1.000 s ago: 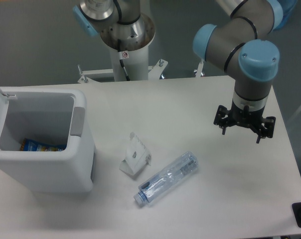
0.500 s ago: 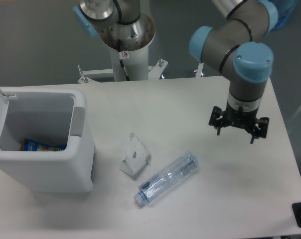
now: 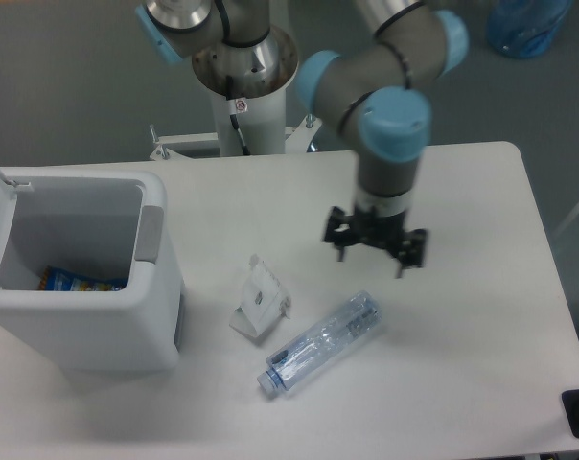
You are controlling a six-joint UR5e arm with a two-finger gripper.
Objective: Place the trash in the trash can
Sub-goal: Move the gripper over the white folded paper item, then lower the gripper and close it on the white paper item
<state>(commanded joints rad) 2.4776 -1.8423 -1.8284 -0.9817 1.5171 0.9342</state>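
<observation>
The table (image 3: 462, 383) carries everything. At its left stands the bin (image 3: 88, 331), lid swung up, with a blue-and-yellow wrapper (image 3: 79, 281) already on its floor. The arm (image 3: 390, 134) reaches in from the back, and its gripper (image 3: 376, 244) hangs above the tabletop with the fingers spread wide apart, holding nothing. Just below and a little left of it lies the bottle (image 3: 320, 343), on its side, cap end toward the front edge. A crumpled white wrapper sits beside the bottle's left, between it and the bin, apparently not touching either.

Risks, as I judge them: the bottle is round and smooth, so a descent off its axis could roll it away or squirt it out from the closing fingers. Its near end lies close to the white wrapper, and a careless approach could knock that aside.

Compared with a second ago, the gripper has travelled from the table's right side leftward to near the bottle; bottle, white wrapper and bin have not moved.
</observation>
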